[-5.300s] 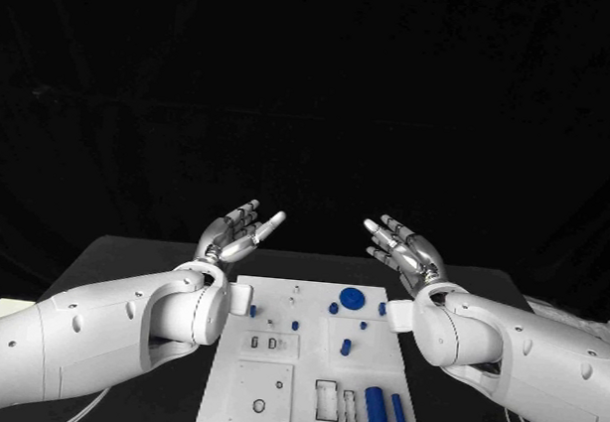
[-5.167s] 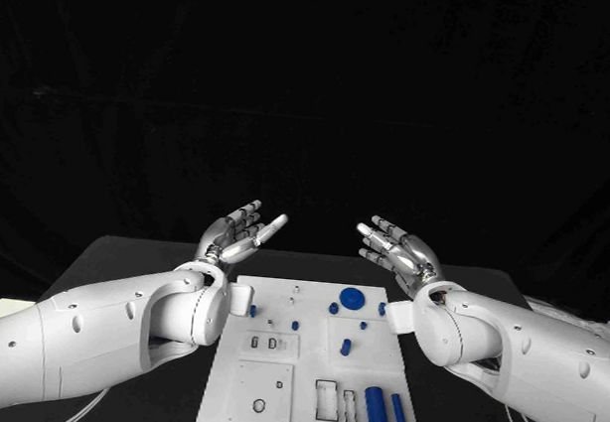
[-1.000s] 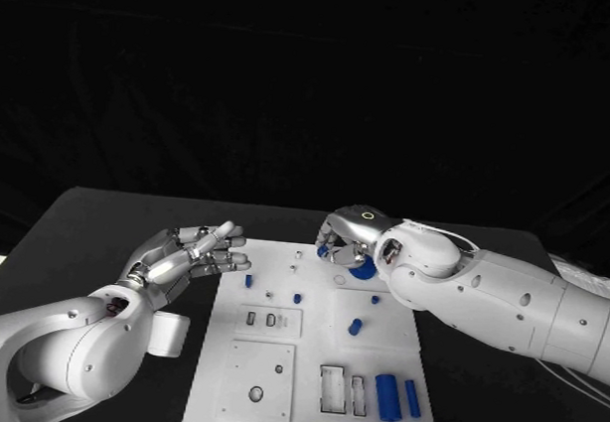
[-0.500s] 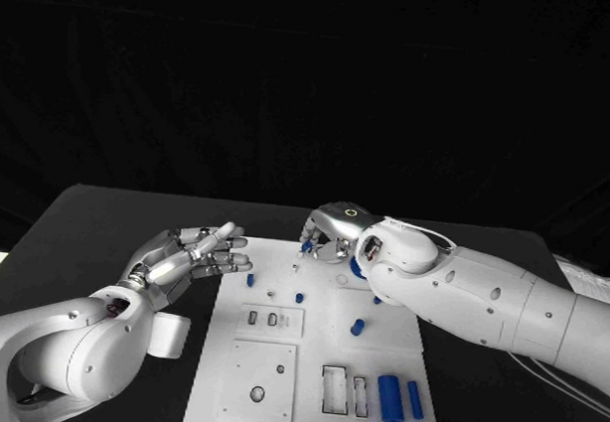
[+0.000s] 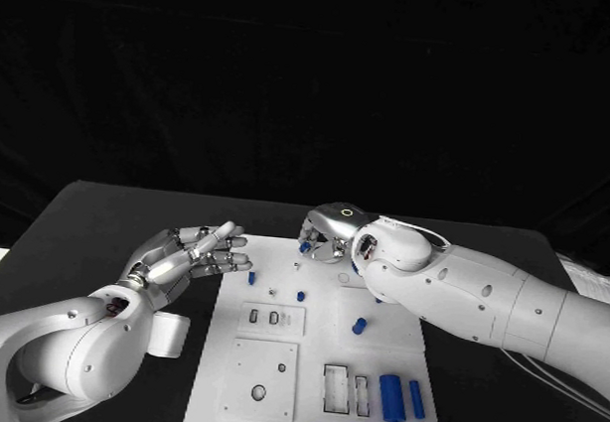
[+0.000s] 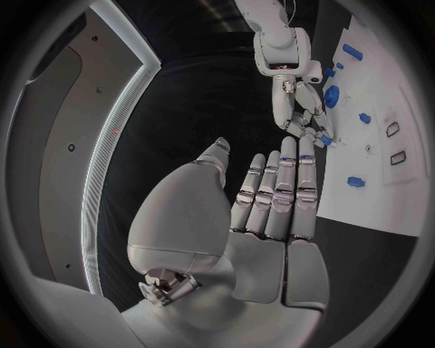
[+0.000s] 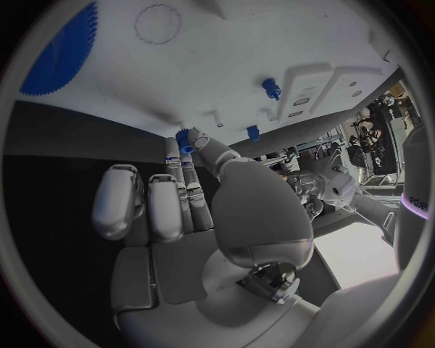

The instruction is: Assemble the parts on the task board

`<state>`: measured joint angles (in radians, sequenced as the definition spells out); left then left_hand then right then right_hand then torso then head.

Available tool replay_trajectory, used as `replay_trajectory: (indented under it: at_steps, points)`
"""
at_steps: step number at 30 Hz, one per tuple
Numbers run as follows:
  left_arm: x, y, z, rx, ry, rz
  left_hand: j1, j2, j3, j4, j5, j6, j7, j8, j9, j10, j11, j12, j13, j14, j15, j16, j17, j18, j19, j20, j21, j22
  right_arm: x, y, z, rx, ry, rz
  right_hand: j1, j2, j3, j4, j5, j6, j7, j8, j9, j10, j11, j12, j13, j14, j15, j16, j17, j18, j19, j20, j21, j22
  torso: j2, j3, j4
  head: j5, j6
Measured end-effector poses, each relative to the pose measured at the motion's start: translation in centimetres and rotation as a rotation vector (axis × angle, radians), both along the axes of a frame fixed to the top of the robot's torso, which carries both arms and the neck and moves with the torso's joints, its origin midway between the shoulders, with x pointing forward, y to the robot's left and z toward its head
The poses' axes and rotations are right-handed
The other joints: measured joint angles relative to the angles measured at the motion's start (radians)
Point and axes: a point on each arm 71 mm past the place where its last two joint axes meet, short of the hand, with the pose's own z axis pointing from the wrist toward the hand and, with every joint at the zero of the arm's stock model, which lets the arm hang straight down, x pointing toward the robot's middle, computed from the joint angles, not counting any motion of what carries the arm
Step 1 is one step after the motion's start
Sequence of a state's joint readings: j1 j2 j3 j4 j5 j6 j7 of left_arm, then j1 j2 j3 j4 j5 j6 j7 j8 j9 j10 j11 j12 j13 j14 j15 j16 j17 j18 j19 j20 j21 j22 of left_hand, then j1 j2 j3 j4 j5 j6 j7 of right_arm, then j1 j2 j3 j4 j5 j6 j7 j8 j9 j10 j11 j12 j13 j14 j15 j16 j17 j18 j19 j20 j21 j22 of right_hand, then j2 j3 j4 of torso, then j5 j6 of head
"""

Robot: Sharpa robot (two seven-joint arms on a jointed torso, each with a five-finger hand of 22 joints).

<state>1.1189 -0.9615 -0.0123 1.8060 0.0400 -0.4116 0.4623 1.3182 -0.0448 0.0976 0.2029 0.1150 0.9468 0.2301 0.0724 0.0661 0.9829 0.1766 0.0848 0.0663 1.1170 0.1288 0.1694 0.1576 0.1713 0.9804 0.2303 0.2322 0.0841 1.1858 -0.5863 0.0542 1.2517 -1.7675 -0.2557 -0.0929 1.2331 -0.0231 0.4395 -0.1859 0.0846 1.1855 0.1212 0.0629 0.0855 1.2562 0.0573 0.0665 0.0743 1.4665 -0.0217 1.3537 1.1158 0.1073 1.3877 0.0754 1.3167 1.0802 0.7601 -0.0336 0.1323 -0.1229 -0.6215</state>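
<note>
The white task board (image 5: pixel 379 355) lies in the middle of the black table. My right hand (image 5: pixel 326 237) hovers over the board's far edge and pinches a small blue part (image 5: pixel 305 246) between thumb and fingertip; the right wrist view shows that toothed part (image 7: pixel 184 138) just above the board (image 7: pixel 209 65). A large blue gear (image 7: pixel 59 54) lies on the board beside it. My left hand (image 5: pixel 194 252) floats left of the board, fingers spread, holding nothing. The left wrist view shows its palm (image 6: pixel 263 203) facing my right hand (image 6: pixel 304 116).
Small blue pegs (image 5: pixel 301 295) (image 5: pixel 359 325) stand mid-board, and another (image 5: pixel 250 278) sits near its left edge. Two blue cylinders (image 5: pixel 389 396) lie at the near right beside rectangular slots (image 5: pixel 335 387). Bare black table (image 5: pixel 102 223) spreads to the left.
My right hand has slid left along the board's far edge, away from the large gear, and my arm now covers the gear in the head view. The left hand has held still.
</note>
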Motion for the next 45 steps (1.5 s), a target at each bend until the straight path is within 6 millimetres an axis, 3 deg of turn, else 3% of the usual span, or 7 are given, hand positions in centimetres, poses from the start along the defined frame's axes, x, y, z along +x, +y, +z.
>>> replay_trajectory:
  at_steps: [11,16,23,29,34,37,45]
  points:
    - [0.0,-0.1,0.0,-0.001,0.001,-0.003,0.000,0.000,0.000,0.000,0.000,0.000,0.000,0.000,0.000,0.000,0.000,0.000,0.000,0.000,0.000,0.000,0.001,0.000,0.000,0.000,0.000,0.000,0.2,0.2,-0.1,-0.010,0.009,-0.007,-0.005,-0.009,0.018,0.018,-0.002,-0.010,0.006,0.002,0.001,-0.008,0.008,-0.002,-0.002,0.000,0.000,0.000,-0.012,0.000,-0.004,0.004,0.000,-0.006,0.003,-0.0011,0.0020,-0.002,-0.001]
    - [0.0,-0.1,0.0,-0.001,0.002,-0.005,0.000,0.000,0.000,0.000,0.000,0.000,0.000,0.000,0.000,0.000,0.000,0.000,0.000,0.000,0.000,0.000,0.001,0.000,0.000,0.000,0.000,0.000,0.3,0.3,-0.3,-0.015,0.015,-0.014,-0.018,-0.034,0.027,0.034,-0.008,-0.036,0.015,0.005,0.001,-0.037,0.015,-0.002,-0.006,0.001,0.003,-0.007,-0.033,0.000,-0.016,0.014,-0.006,-0.025,0.004,-0.0012,0.0027,-0.003,0.000]
    - [0.0,-0.1,0.0,-0.002,0.003,-0.006,0.000,0.000,0.000,0.000,0.000,0.000,0.000,0.000,0.000,-0.004,0.004,0.000,0.000,0.000,0.000,-0.005,0.001,0.000,0.000,0.000,0.000,-0.001,0.4,0.3,-0.4,-0.017,0.014,-0.026,-0.014,-0.098,-0.012,0.083,-0.013,-0.187,0.044,0.000,-0.021,-0.190,0.050,-0.003,-0.010,0.000,0.033,-0.078,-0.153,0.000,-0.081,0.041,-0.083,-0.152,0.005,-0.0018,0.0033,-0.003,0.001]
    - [0.0,-0.1,0.0,-0.001,0.004,-0.007,0.000,0.000,0.000,0.000,0.000,0.000,0.000,0.000,0.000,-0.004,0.004,0.000,0.000,0.000,0.000,-0.005,0.001,0.000,0.000,0.000,0.000,-0.001,0.3,0.0,-0.2,-0.009,0.003,-0.029,-0.004,-0.106,-0.041,0.106,-0.013,-0.205,0.045,0.000,-0.020,-0.213,0.052,0.004,-0.009,0.000,0.033,-0.087,-0.171,0.000,-0.083,0.043,-0.094,-0.170,0.006,-0.0012,0.0027,-0.002,0.003]
    - [0.0,-0.1,0.0,-0.001,0.005,-0.007,0.000,0.000,0.000,0.000,0.000,0.000,0.000,0.000,0.000,-0.004,0.004,0.000,0.000,0.000,0.000,-0.005,0.001,0.000,0.000,0.000,0.000,-0.001,-0.8,-1.5,0.5,0.010,-0.019,-0.026,0.004,-0.098,-0.042,0.124,0.024,-0.178,0.041,0.005,-0.016,-0.126,0.039,0.048,0.005,0.000,0.033,-0.061,-0.119,0.000,-0.066,0.035,-0.074,-0.131,0.006,-0.0007,0.0030,-0.005,0.006]
    - [0.0,0.0,0.0,0.000,0.005,-0.006,0.000,0.000,0.002,-0.002,0.000,0.000,0.000,0.000,0.000,-0.004,0.004,-0.002,0.000,0.000,0.000,-0.005,0.002,0.000,0.000,0.000,0.000,-0.002,-1.8,-3.7,1.2,0.028,-0.038,-0.040,0.004,-0.098,-0.035,0.143,0.045,-0.152,0.024,0.014,-0.013,-0.010,0.016,0.107,0.034,-0.001,0.012,-0.016,-0.041,0.000,-0.021,0.021,-0.018,-0.037,0.006,-0.0006,0.0021,-0.006,0.006]
    - [0.0,0.2,0.0,0.001,0.006,-0.004,0.004,0.004,0.003,-0.003,0.000,0.000,0.000,-0.004,-0.001,-0.004,0.004,-0.004,-0.001,0.000,0.000,-0.005,0.003,0.000,-0.003,0.003,-0.004,-0.003,-3.1,-9.3,2.5,0.126,0.022,-0.169,0.003,-0.164,-0.167,0.221,0.077,-0.201,-0.001,0.009,-0.016,0.155,-0.033,0.412,0.331,0.000,-0.018,0.053,0.070,-0.016,0.034,-0.023,0.062,0.091,0.006,-0.0029,-0.0084,-0.012,0.014]
